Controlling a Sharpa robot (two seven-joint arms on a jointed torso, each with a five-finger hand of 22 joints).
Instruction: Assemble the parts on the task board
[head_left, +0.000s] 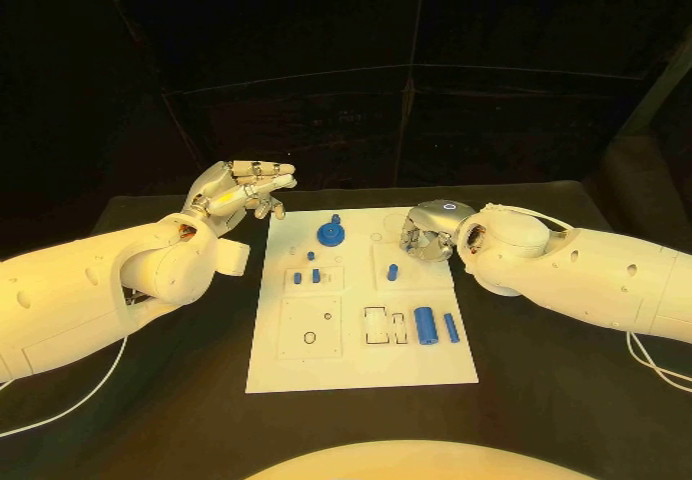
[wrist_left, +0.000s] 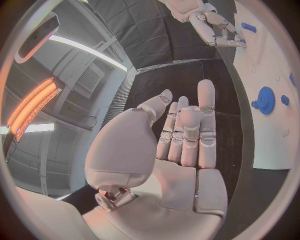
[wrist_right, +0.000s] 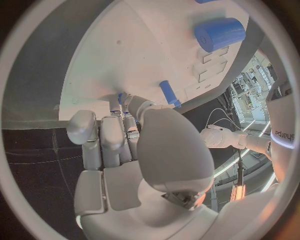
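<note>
The fingers (wrist_right: 109, 142) of the right hand (head_left: 433, 232) are curled down over the far right corner of the task board (head_left: 361, 370), and in the right wrist view something small and blue shows between their tips — whether it is truly pinched or merely touched I cannot tell. The left hand (head_left: 238, 190) hovers off the board's far left corner above the dark surface (head_left: 577, 400); its fingers (wrist_left: 187, 132) are partly bent, close together, holding nothing. On the board, a blue gear (head_left: 332, 235) sits near the far edge, a few small blue pegs (head_left: 306, 272) lie mid-board, another peg (head_left: 392, 270) stands just beside the right hand, and a thick blue cylinder (head_left: 426, 323) and a thinner pin (head_left: 451, 328) lie side by side toward the right edge. The main risk, as I judge it, is a weak or off-centre hold: a small piece caught only at the fingertips could twist or drop as the hand lifts and roll off the board. The curled fingers could also knock the nearby peg — they are crowded close to it.
</note>
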